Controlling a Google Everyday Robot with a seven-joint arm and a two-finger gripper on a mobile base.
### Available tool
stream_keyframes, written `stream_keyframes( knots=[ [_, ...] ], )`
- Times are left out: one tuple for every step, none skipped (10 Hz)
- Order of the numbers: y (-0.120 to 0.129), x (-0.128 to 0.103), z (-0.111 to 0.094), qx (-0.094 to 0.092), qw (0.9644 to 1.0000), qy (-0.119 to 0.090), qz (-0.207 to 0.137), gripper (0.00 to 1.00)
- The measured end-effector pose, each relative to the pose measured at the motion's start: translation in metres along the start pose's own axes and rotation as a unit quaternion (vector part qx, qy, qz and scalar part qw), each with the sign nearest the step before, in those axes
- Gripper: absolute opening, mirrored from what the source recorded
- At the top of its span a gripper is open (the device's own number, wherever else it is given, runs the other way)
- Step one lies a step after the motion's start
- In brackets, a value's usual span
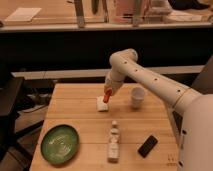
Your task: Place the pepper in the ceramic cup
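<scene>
step: transport | gripper [107,93] clamped on pepper [106,97], hanging over white block [102,105], near ceramic cup [137,96] | nxt: I carry it across, ctr over cup mouth, lower, release

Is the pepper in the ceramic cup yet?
No, the gripper holds the pepper over the white block, apart from the ceramic cup.

The arm is made up of smooth, rounded, cream-white segments joined by bulging elbows. A row of small dark dots is seen along the long segment, and a small orange mark is set near the broad white body casing. The gripper [107,93] is found at the arm's lower end, over the table [80,107].
</scene>
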Motion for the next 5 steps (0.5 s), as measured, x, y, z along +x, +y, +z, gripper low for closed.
stream_keyframes(
  knots=[
    [0.010, 0.005, -0.006, 0.002, 1.0000, 0.001, 0.008, 0.02],
    [0.028, 0.013, -0.015, 0.006, 0.9997, 0.004, 0.023, 0.02],
    [0.034, 0.017, -0.019, 0.010, 0.9994, 0.006, 0.032, 0.02],
    [0.037, 0.020, -0.021, 0.013, 0.9992, 0.008, 0.038, 0.02],
    [0.044, 0.026, -0.024, 0.016, 0.9987, 0.010, 0.047, 0.02]
  ],
)
